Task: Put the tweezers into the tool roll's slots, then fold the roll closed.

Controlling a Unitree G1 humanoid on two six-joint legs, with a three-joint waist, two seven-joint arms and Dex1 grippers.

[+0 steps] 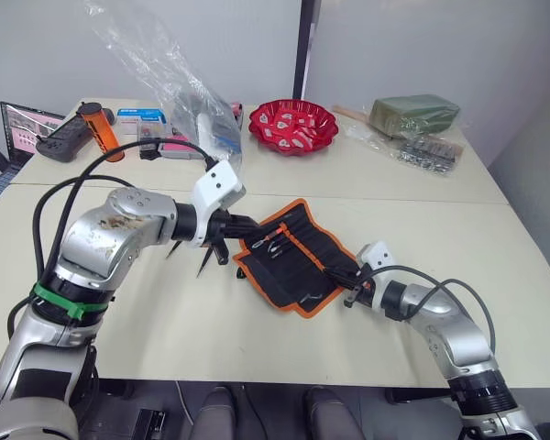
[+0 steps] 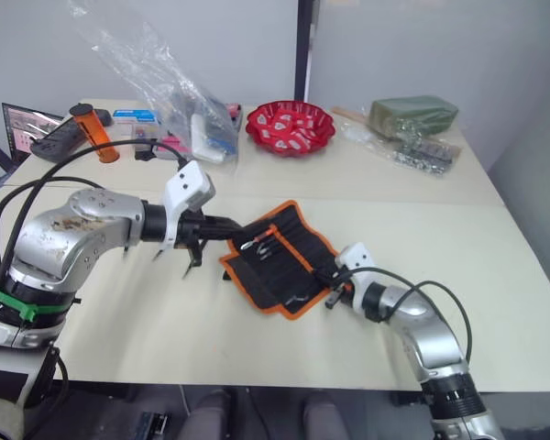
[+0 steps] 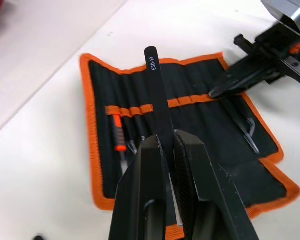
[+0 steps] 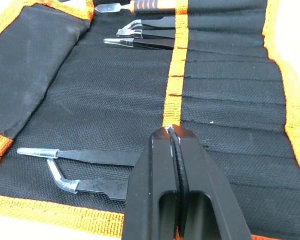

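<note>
The tool roll (image 1: pixel 293 261) lies open on the table, black with orange edging, its slots (image 4: pixel 225 100) crossed by an orange band. My left gripper (image 3: pixel 165 140) is shut on one of the black tweezers (image 3: pixel 157 90), held over the roll's left part. Two tweezers (image 4: pixel 85 156) sit in slots near the right gripper, and three more (image 4: pixel 145 37) sit at the far end beside an orange-handled tool (image 4: pixel 150 6). My right gripper (image 4: pixel 170 131) is shut, with its tips on the orange band at the roll's right side. Two black pointed tweezers (image 1: pixel 203 261) lie on the table under my left wrist.
At the back of the table stand a red bowl (image 1: pixel 292 126), a clear plastic bag of items (image 1: pixel 197 110), an orange cylinder (image 1: pixel 101 130) and a green bundle (image 1: pixel 414 115). A dark screen (image 1: pixel 23 128) stands at the far left.
</note>
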